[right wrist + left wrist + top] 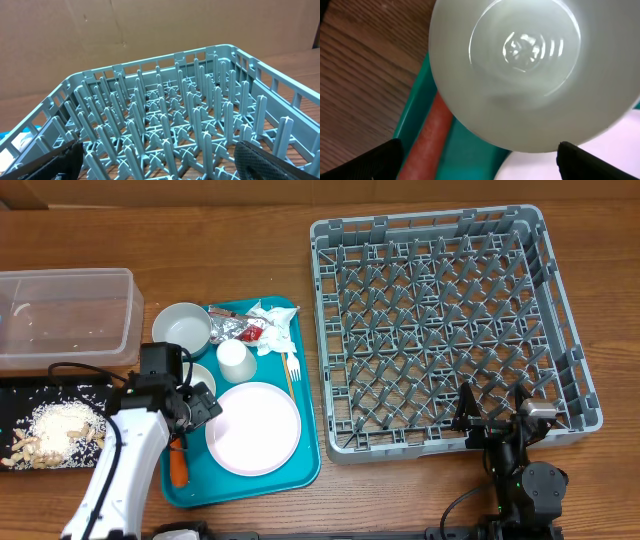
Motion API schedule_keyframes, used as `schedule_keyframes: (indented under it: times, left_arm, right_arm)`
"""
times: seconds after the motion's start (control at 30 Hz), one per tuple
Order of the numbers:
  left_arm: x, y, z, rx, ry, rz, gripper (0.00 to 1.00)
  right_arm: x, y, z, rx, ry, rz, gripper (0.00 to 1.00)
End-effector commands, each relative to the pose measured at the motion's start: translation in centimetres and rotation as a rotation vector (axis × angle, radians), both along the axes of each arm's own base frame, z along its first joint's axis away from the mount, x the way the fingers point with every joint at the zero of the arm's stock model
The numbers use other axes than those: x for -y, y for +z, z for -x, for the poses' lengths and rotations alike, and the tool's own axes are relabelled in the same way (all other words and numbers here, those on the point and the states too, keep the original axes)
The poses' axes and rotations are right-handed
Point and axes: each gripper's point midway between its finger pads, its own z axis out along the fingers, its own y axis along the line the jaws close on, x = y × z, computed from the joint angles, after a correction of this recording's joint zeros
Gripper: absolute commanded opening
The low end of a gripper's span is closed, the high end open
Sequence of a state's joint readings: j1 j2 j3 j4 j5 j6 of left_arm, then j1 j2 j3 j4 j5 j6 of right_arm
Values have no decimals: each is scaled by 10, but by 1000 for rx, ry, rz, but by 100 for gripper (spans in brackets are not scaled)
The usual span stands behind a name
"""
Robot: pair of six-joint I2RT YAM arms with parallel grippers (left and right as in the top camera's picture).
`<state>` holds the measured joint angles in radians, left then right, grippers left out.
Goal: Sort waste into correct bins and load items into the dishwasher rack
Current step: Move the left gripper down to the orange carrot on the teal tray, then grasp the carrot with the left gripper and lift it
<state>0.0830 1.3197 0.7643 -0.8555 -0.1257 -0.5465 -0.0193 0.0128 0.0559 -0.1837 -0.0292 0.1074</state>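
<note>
Overhead: the left hand is spread wide over a small white bowl. The bowl sits on the teal plastic serving tray, at 11 o'clock from the round white plate. The big grey plastic dishwasher rack is off at 3 o'clock.

Left wrist: the bowl fills the shot, with a small orange carrot at its 7 o'clock. I'd drop 1 finger inside the rim and 1 outside, on a side clear of the carrot.

Right wrist: the right hand is spread too, holding nothing, at the rack's edge.
</note>
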Motion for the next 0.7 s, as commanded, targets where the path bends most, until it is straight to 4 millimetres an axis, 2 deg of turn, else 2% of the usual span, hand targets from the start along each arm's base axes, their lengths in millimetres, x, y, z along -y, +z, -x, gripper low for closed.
schedule_keyframes:
  times: [0.0,0.23,0.37,0.67]
  left_arm:
    - [-7,-12,11,-74,-23,-2,99]
    - [-26,-15,22,-110,45,15,97]
    - [-21,-16,22,-99,7,89,90]
    - [-18,-17,27,-120,-8,104,85]
  right_arm:
    - [1,1,0,9,-2,4,100]
    - [1,1,0,9,-2,4,100]
    - [1,1,0,9,-2,4,100]
    - [1,1,0,9,-2,4,100]
